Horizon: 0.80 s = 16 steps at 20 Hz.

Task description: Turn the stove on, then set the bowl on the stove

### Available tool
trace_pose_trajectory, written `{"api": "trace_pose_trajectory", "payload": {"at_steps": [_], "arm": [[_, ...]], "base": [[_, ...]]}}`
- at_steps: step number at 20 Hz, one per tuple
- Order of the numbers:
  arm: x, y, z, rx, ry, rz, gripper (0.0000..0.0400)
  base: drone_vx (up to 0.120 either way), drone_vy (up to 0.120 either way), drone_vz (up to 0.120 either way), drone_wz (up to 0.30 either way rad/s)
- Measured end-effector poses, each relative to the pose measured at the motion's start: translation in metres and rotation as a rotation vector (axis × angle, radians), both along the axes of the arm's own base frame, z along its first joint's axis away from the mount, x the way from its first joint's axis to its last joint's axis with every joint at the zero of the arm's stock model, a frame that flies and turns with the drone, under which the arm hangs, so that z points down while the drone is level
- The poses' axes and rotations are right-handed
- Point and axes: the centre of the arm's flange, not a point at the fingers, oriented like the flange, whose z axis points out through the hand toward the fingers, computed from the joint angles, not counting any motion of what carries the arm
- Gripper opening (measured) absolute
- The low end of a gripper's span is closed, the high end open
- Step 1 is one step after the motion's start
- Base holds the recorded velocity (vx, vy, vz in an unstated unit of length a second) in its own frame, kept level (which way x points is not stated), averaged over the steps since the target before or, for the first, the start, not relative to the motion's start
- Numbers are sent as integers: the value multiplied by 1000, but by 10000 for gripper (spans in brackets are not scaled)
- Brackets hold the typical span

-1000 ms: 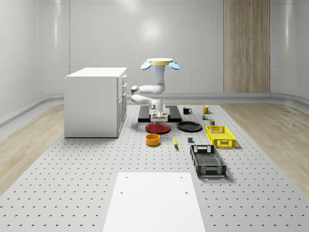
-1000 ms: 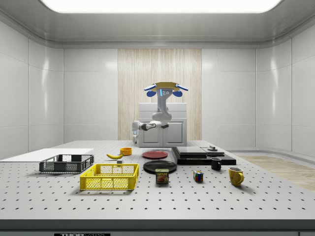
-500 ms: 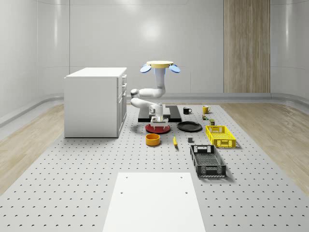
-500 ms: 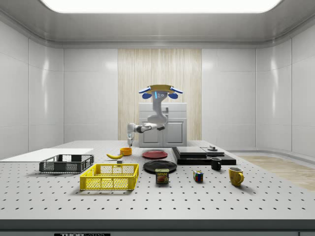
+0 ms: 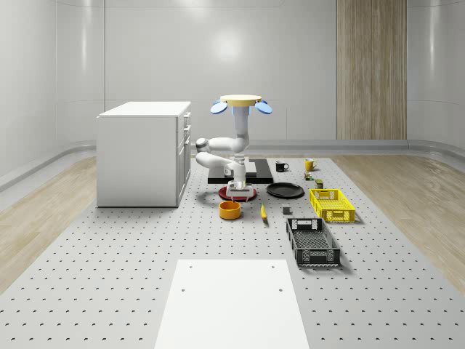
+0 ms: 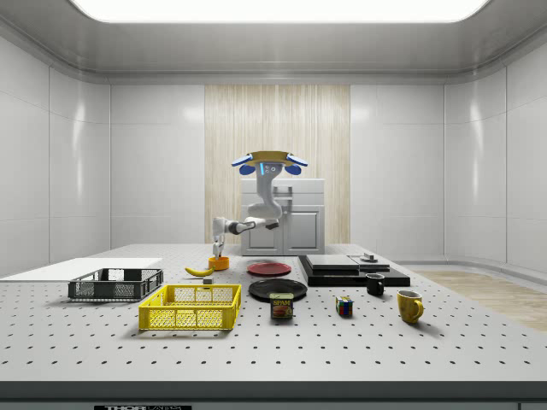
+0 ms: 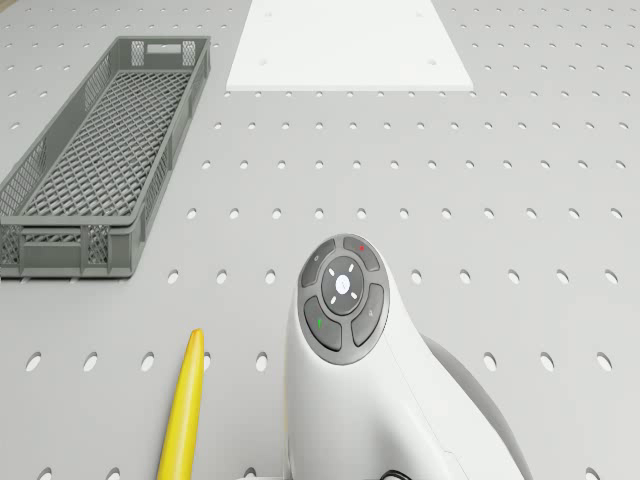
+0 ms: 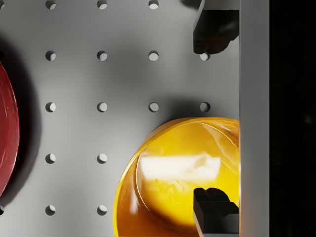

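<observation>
Jaws apart over bowl (image 8: 182, 177), beside red plate (image 8: 7, 128)

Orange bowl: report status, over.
Gripper open, poised over the round orange bowl, one fingertip above its interior. Drone hovers above the table. Bowl on table, not on black stove. Red plate beside.

Light is bright and even, coming from a broad ceiling panel (image 6: 278, 8) overhead. Shadows on the perforated table (image 5: 109, 254) are soft and short. The far wall (image 5: 229, 51) carries a pale sheen. In the wrist view the orange bowl (image 8: 177, 173) shows strong glare, perhaps a reflection of the panel.
</observation>
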Motion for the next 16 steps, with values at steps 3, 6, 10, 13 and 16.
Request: {"api": "trace_pose_trajectory", "payload": {"at_steps": [3, 6, 10, 13, 16], "arm": [[0, -3, 0, 0, 0, 0, 400], [0, -4, 7, 0, 0, 0, 400], [0, -3, 17, 0, 0, 0, 400], [0, 0, 23, 0, 0, 0, 400], [2, 2, 28, 0, 0, 0, 400]], "base": [[0, 0, 0, 0], [0, 0, 0, 0], [0, 0, 0, 0], [0, 0, 0, 0], [0, 0, 0, 0]]}}
